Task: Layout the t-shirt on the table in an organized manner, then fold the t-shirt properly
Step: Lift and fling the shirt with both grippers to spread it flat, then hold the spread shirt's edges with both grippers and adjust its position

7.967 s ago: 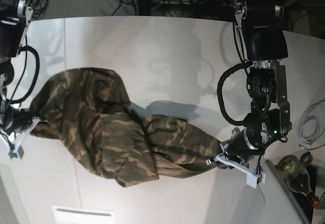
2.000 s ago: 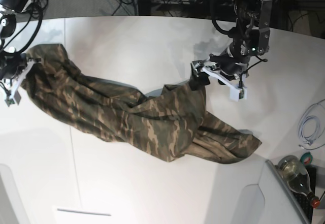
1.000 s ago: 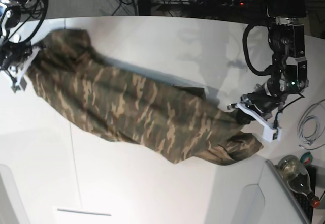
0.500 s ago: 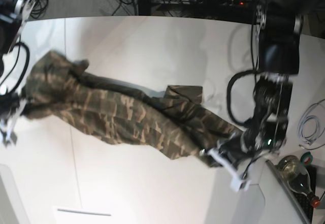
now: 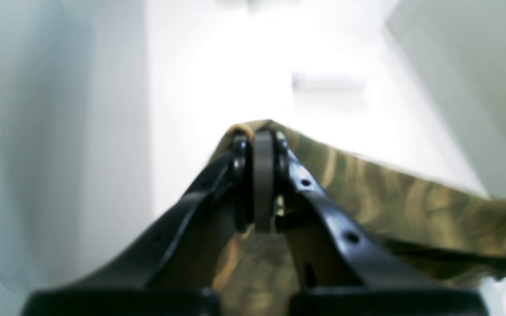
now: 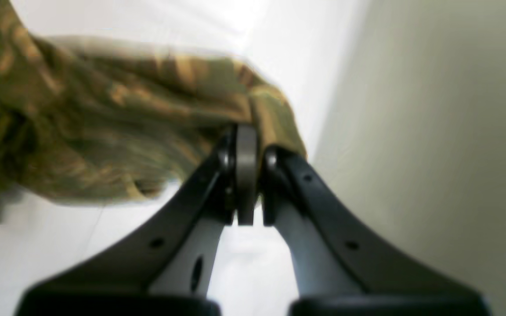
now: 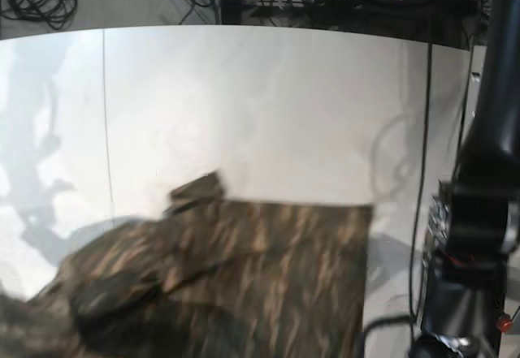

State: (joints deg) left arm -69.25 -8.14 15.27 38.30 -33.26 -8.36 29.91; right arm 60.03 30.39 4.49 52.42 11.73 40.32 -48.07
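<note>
The left gripper (image 5: 263,131) has its two black fingers pressed together on a tan-edged fold of the t-shirt (image 5: 411,206), which peaks just above the fingertips at the centre of the left wrist view and trails off toward the lower right. The right gripper (image 6: 247,136) is likewise clamped on the cloth, a bunched olive and brown corner draped over its right finger, the rest of the garment filling the upper left of that frame.

Half a second ago the shirt stretched as a long twisted diagonal band across the middle of the base view, with both arms in sight at its ends. Now it has come down into the lower half of that view as a broad sheet (image 7: 268,277), its far edge nearly straight and level. Only a dark arm column shows at the right edge; neither claw is visible there.

The fabric is soft and matte, streaked camouflage in olive, brown and tan, blurred by motion. A small flap sticks up at the sheet's upper left. At the lower left the cloth is rumpled into darker folds. The table (image 7: 244,106) is smooth, glossy white, with a thin dark seam running down its left part and a curved far edge.
</note>
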